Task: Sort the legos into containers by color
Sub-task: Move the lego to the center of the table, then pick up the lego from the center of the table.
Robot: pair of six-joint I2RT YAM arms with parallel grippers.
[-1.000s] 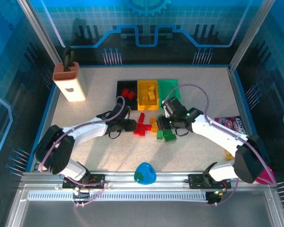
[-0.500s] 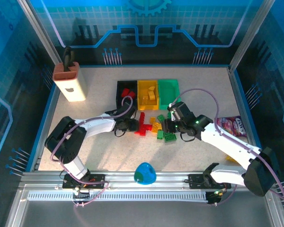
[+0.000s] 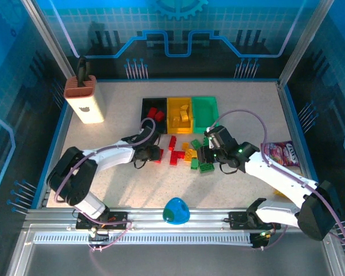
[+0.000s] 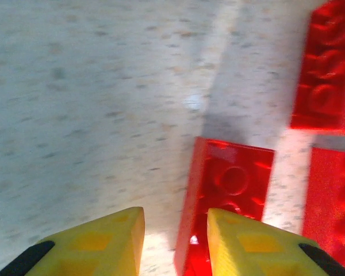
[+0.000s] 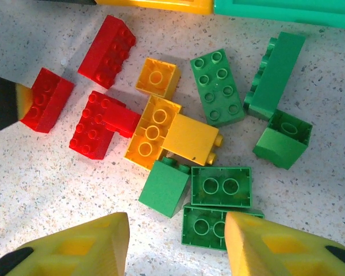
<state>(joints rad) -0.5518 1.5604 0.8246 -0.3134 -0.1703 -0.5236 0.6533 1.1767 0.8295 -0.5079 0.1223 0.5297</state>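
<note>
The legos (image 3: 187,154) lie loose just on the near side of the containers (image 3: 179,112), probably heaped there for short carries. The wrist views give what the top view blurs: the left gripper (image 4: 175,217) has its fingers narrow with nothing between them and a red brick (image 4: 227,195) alongside, while the right gripper (image 5: 175,224) hangs wide above green bricks (image 5: 221,187).

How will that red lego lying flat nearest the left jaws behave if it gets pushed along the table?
The red lego looks rigid and glossy, so it would probably slide, not bend. Lying flat, studs down, it seems unlikely to tip or roll.
</note>
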